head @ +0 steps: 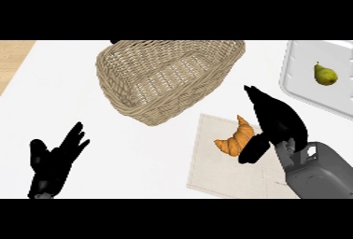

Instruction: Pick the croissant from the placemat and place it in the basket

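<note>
Wicker basket point(127, 95) upper centre, croissant point(234, 138) on placemat point(221, 173) below it.
Right hand point(279, 119) spread just beside the croissant, not clamped; left hand point(55, 161) open, lower left.

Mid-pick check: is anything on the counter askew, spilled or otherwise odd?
Nothing is spilled or damaged. The placemat lies turned at a slight angle to the counter. The croissant sits near the mat's upper edge rather than its middle, right beside the open right hand. The basket stands open side up.
</note>
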{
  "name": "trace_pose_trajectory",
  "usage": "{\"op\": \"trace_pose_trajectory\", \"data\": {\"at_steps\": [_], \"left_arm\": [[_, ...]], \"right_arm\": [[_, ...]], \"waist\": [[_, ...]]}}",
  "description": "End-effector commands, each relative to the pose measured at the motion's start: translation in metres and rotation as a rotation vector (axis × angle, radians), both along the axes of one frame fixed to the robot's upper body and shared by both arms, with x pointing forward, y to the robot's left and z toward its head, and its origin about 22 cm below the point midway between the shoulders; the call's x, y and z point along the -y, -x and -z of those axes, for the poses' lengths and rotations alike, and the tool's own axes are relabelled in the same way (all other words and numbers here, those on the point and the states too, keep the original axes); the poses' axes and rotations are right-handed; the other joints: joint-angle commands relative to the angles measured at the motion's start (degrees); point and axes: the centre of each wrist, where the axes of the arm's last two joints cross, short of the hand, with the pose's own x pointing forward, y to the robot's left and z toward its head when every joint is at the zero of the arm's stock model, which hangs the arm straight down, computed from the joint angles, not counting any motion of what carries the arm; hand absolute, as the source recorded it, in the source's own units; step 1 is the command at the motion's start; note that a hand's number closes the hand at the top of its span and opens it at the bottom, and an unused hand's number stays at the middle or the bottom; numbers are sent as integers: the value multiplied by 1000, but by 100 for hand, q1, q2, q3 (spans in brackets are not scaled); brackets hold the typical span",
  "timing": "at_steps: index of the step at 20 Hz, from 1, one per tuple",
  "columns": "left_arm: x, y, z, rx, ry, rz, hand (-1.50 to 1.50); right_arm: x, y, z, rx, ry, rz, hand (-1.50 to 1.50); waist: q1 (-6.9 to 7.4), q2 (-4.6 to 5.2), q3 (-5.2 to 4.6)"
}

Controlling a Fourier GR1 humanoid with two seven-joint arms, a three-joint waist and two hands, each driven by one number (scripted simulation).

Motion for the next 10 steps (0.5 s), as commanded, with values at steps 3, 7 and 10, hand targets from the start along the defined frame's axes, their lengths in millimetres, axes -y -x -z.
{"op": "trace_pose_trajectory", "data": {"at_steps": [3,7,10], "left_arm": [[5,16,23,-132,0,-25,0],[8,10,26,-140,11,-3,0],[-13,21,36,-142,-4,-26,0]], "right_arm": [[-15,-1,19,-48,47,101,-150],[-2,-8,15,-20,34,96,-150],[0,4,41,-38,35,92,-150]], "waist": [[29,53,-65],[0,54,-65],[-12,56,-66]]}}
